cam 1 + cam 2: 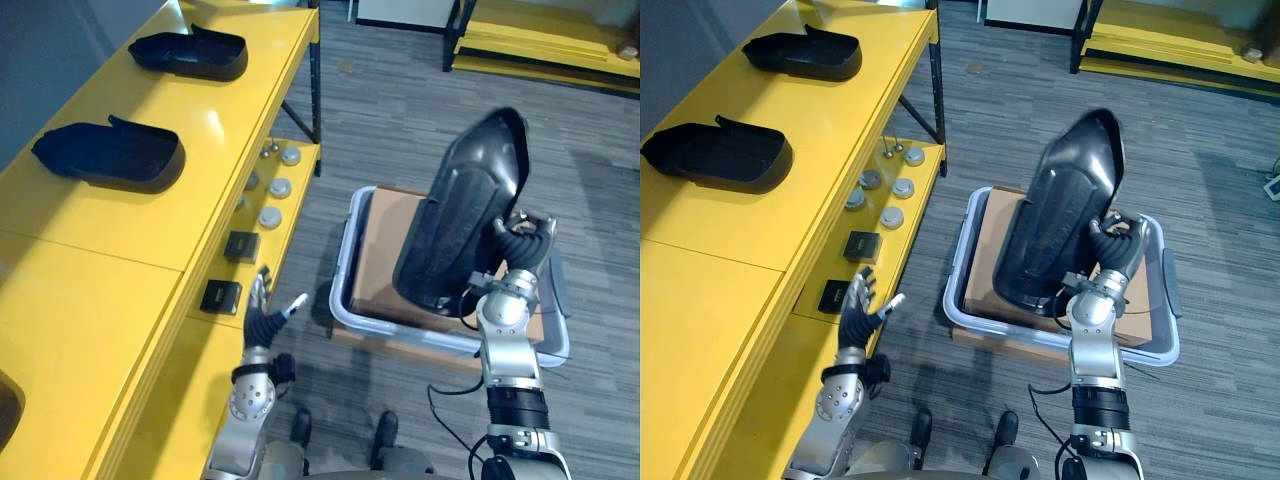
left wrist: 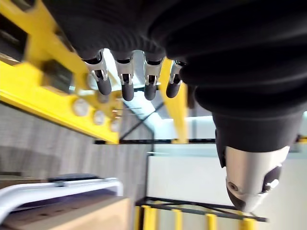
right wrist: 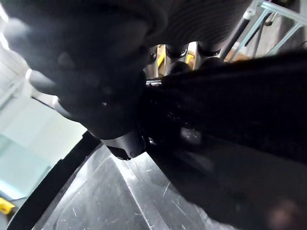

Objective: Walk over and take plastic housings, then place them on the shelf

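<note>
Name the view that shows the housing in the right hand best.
The right eye view: the held housing shows whole, upright over the bin, the right hand curled round its right side edge. The left eye view shows almost the same. The right wrist view gives a close dark patch of it; the left wrist view faces the shelf.

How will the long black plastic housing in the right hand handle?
Probably stiff: the long black plastic housing stands up from the right hand without sagging. Likely light, held by one long side edge. Its glossy shell may slip in the grip.
</note>
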Robot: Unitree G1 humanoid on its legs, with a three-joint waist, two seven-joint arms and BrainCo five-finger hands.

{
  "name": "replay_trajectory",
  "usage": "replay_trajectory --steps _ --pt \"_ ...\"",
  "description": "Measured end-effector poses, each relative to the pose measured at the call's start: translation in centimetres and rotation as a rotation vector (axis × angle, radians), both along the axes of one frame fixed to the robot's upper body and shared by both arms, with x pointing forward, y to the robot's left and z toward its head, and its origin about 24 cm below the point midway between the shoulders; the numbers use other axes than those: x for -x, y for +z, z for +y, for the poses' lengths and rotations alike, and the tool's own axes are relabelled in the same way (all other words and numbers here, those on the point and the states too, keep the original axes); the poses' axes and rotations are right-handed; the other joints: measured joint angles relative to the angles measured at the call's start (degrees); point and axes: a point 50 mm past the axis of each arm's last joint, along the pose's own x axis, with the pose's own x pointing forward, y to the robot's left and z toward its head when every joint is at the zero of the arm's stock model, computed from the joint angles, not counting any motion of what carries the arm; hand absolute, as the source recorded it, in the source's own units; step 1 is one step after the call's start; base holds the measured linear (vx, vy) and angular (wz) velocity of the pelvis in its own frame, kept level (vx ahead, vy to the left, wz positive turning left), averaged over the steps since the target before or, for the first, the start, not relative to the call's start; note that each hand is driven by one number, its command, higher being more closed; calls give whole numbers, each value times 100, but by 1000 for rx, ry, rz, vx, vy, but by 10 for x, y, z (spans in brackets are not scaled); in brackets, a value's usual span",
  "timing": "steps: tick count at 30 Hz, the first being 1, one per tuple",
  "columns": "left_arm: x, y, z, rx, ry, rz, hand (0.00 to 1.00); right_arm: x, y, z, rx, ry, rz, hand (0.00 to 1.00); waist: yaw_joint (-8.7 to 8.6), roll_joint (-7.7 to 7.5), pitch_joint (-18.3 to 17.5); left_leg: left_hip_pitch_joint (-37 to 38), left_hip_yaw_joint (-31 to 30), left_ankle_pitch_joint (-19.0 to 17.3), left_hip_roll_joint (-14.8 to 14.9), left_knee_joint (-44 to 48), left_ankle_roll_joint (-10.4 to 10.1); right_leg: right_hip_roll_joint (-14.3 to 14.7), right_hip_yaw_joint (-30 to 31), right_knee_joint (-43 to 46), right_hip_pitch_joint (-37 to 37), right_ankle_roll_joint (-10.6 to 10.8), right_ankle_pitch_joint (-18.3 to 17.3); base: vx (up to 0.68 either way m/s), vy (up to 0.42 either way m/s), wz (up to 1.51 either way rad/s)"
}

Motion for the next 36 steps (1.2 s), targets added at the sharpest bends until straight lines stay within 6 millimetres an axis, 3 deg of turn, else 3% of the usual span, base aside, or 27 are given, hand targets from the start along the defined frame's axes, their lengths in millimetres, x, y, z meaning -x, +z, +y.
replay_trajectory --steps 3,8,12,17,18,25,26,36 --pt "-1 20 -16 20 -69 -95 0 2 11 17 36 63 -52 100 4 1 -127 91 118 -1 9 -29 2 -3 106 4 21 0 0 1 19 -17" --pt "-1 30 -35 24 -155 -134 0 3 14 42 19 150 -76 100 -20 -6 -177 225 194 -15 25 -58 22 11 216 20 82 -3 2 -24 13 -11" --pt "1 30 -45 -8 -187 -133 0 8 21 63 9 244 -117 100 -20 -7 -204 262 304 -32 30 -74 46 23 293 19 76 -9 7 -46 22 -11" --pt "-7 14 -55 -70 -188 -46 0 15 19 88 -36 357 -127 100 -19 -53 -415 259 405 -45 36 -91 63 40 404 21 11 -11 13 -1 12 -10" --pt "-7 11 -55 -73 -183 -32 100 15 19 90 -49 362 -126 100 -26 -72 -431 259 429 -46 34 -92 64 38 412 20 8 -9 15 -6 16 -7" --pt "-8 5 -57 -81 -189 3 100 18 8 88 -111 376 -88 100 -72 -110 -506 285 490 -66 35 -92 89 36 501 17 -2 -6 24 -9 9 -6" --pt "-8 5 -57 -80 -189 3 100 18 8 88 -110 376 -88 0 -84 -108 -514 290 496 -72 35 -91 96 37 512 17 -3 -6 25 -30 8 -8" --pt "-19 -8 -37 -78 -88 83 100 27 9 96 -105 577 -103 0 -142 -113 -531 317 547 -76 87 -87 99 60 568 16 -1 -24 52 -22 -2 -3"
